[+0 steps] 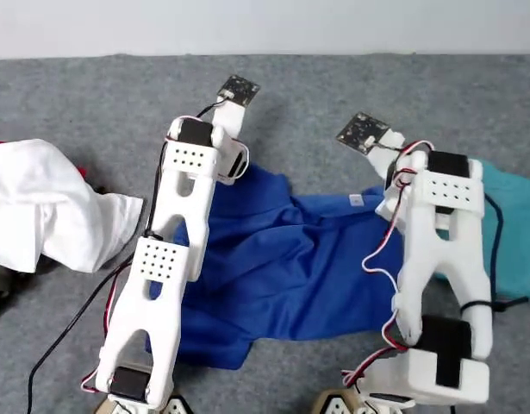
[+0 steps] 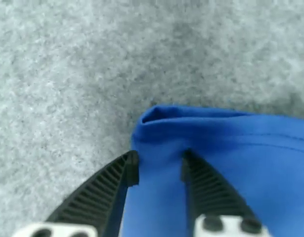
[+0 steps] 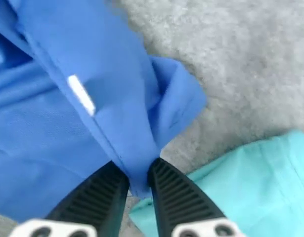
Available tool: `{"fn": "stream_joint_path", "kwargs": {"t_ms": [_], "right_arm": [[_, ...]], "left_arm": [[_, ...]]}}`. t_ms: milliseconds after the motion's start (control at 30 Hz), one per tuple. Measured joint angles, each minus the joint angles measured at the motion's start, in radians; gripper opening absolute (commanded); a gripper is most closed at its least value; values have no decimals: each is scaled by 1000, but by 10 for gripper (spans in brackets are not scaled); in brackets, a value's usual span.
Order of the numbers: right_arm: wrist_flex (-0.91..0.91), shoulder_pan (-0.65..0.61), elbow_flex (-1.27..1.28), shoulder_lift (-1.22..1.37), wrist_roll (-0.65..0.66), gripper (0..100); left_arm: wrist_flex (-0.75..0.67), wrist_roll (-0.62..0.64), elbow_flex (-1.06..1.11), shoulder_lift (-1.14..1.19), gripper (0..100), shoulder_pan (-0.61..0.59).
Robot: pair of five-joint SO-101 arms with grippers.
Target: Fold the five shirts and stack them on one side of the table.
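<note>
The grey carpet-covered bench (image 1: 333, 95) spreads under everything we see. Across its middle lies the rumpled royal-blue cotton shirt (image 1: 282, 267), opened out rather than folded, with long creases running over it. It stretches from under one arm to under the other.

The two white plastic arms stand over it. The left arm (image 1: 174, 259) reaches up along the blue shirt's left side, and the right arm (image 1: 437, 250) stands at its right side (we tell them apart by what each wrist camera sees).

On the left of the bench sits a bunched white fabric shirt (image 1: 40, 207). Its loose end lies near the left arm, and we cannot tell whether it touches the blue one. At the right edge lies a flat teal fabric shirt (image 1: 514, 233), partly hidden under the right arm. In the right wrist view it lies just beside the blue hem (image 3: 250, 192).

The left hand (image 2: 160, 165) is at the blue shirt's far left corner. Its ribbed black fingers (image 2: 112, 182) are closing on a ridge of blue cloth, with grey bench just beyond. The right hand (image 3: 138, 170) is pinched tight on a gathered blue edge at the far right corner.

Smallest is a little white label (image 3: 81, 95) sewn on the blue cloth near that hand.
</note>
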Motion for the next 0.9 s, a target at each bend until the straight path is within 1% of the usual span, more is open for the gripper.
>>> {"fn": "stream_joint_path", "kwargs": {"t_ms": [67,100,300,433,533,700,833,900], "right_arm": [[0,14,0,-17,0,10],[0,20,0,-23,0,10],[0,48,0,-35,2,10],[0,63,0,-49,2,10],[0,66,3,-87,2,10],[29,66,9,-121,2,10],[64,66,9,-123,2,10],[72,66,9,-124,2,10]], "left_arm": [[12,-6,0,0,21,2],[17,-6,0,0,9,3],[37,-52,-12,0,12,9],[86,-55,-137,0,12,9],[95,-55,-147,-12,12,2],[95,-55,-37,-114,12,-9],[95,-55,144,-212,17,2],[95,-55,236,-230,50,20]]}}
